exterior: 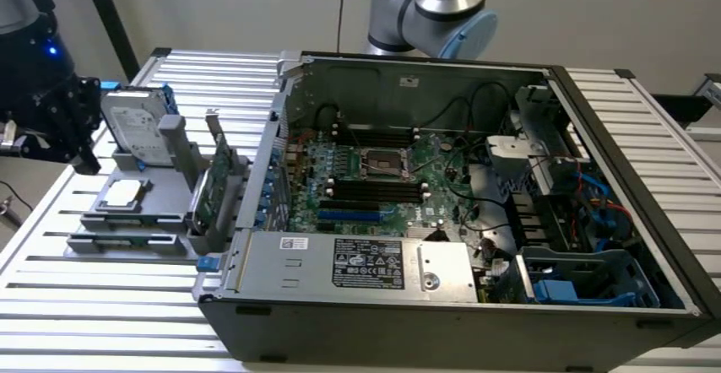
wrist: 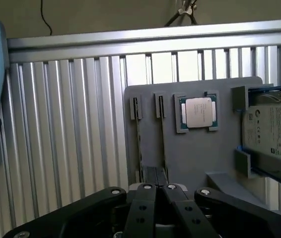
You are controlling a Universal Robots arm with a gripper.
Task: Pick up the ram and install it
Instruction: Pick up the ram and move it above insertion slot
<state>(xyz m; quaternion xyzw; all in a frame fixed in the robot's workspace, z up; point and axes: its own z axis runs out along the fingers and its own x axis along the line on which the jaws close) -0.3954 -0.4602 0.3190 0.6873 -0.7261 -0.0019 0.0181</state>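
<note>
Wrist view: closed fingers [wrist: 151, 176] over grey holder [wrist: 195, 158], hard drive [wrist: 274, 124] cut off

- The exterior view sits off my arm [exterior: 434, 10], raised and looking down at a slant across the slatted bench [exterior: 101, 339], taking in the whole open computer case [exterior: 451, 339] from a middling distance.
- My arm's base stands at the far side of that view, so the camera faces back toward me.
- The wrist view rides just behind my tool [wrist: 158, 191] and looks along it, close over the bench slats.
- It faces the grey holder [wrist: 195, 158] almost square-on (much nearer than the other camera gets).
- Both views share that holder with its processor [wrist: 198, 112] and hard drive [wrist: 274, 129]; it lies at the exterior view's left.
</note>
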